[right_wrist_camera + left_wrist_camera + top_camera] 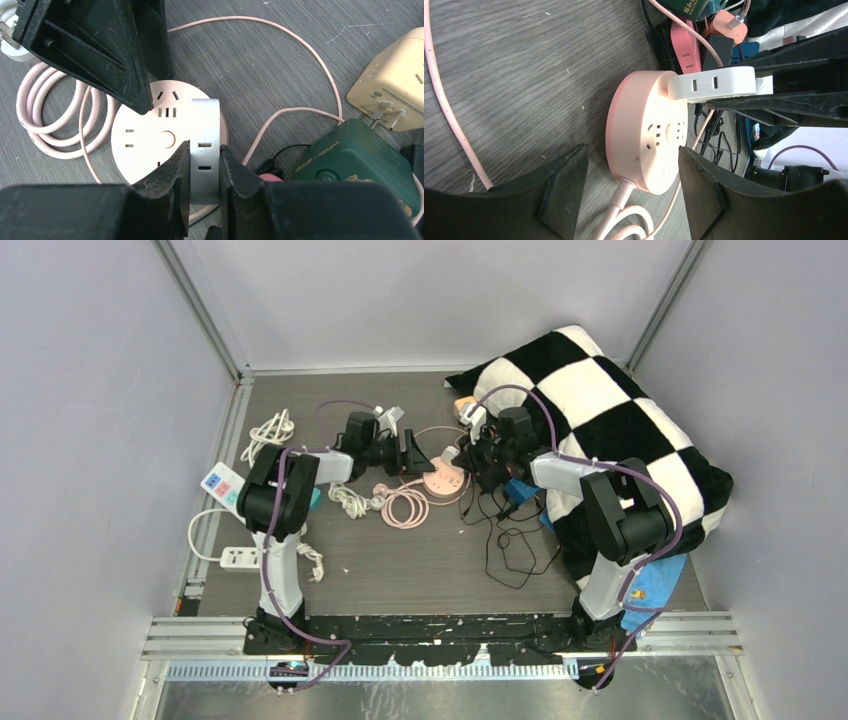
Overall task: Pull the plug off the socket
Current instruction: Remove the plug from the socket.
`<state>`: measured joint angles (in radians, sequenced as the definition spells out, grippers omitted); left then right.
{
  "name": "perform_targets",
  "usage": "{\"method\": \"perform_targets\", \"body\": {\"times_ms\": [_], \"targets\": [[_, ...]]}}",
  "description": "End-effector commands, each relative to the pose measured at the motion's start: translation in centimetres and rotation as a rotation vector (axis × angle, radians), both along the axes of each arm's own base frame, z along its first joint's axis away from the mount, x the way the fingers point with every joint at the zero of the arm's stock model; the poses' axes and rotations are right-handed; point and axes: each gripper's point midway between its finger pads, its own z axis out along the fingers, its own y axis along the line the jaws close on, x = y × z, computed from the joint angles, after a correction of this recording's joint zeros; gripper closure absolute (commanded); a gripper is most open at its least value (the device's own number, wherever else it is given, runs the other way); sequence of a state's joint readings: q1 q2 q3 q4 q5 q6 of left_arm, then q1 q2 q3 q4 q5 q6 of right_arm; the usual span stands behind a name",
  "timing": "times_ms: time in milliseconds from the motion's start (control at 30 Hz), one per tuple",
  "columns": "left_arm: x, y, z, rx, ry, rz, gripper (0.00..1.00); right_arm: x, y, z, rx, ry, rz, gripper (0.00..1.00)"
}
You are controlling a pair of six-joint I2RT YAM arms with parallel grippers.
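Nearest to the arm bases, thin black cables (510, 540) lie loose on the table (420, 580), so any low sweep there could catch them; just beyond them sits the round pink socket (644, 135), flat on the wood, with the white plug (205, 117) standing in its far side. The left gripper (631, 155) is spread wide, one finger on each side of the socket body, not pressing it as far as we can see. The right gripper (204, 147) is clenched on the broad sides of the white plug. We judge the plug to be light, rigid and smooth plastic, so the grasp should stay low near its base and the pull should go straight out of the socket face, without tilt. The socket looks light too and may rise with the plug unless the left fingers close on it. Its coiled pink cable (40, 120) lies to one side; a green adapter (350, 150) and a cream cube socket (395, 90) crowd the other; the chequered pillow (620, 410) blocks the far right. The free room is upward.
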<state>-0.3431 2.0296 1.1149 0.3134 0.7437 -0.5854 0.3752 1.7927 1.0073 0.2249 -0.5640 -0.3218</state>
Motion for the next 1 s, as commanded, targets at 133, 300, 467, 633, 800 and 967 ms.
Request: {"method": "perform_targets", "body": {"times_ms": [133,300,467,633,800,967], "targets": [[0.2,-1.1,0.7,-0.025,0.003,-0.046,0.35,0.5,0.3,3.6,0.078,-0.1,0.014,0.99],[0.0,-1.5,0.9,-0.055,0.018,-0.061,0.39,0.4,0.3,3.4,0.08,-0.097,0.018,0.99],[0.0,-1.8,0.8,-0.066,0.032,-0.073,0.44,0.4,0.4,3.4,0.08,-0.097,0.021,0.99],[-0.1,-2.2,0.8,-0.08,0.046,-0.087,0.51,0.4,0.4,3.3,0.082,-0.094,0.023,0.99],[0.0,-2.6,0.9,-0.114,0.054,-0.09,0.64,0.3,0.5,3.2,0.082,-0.091,0.029,0.99],[0.1,-2.8,1.1,-0.139,0.059,-0.092,0.91,0.2,0.5,3.2,0.08,-0.089,0.034,0.99]]}}
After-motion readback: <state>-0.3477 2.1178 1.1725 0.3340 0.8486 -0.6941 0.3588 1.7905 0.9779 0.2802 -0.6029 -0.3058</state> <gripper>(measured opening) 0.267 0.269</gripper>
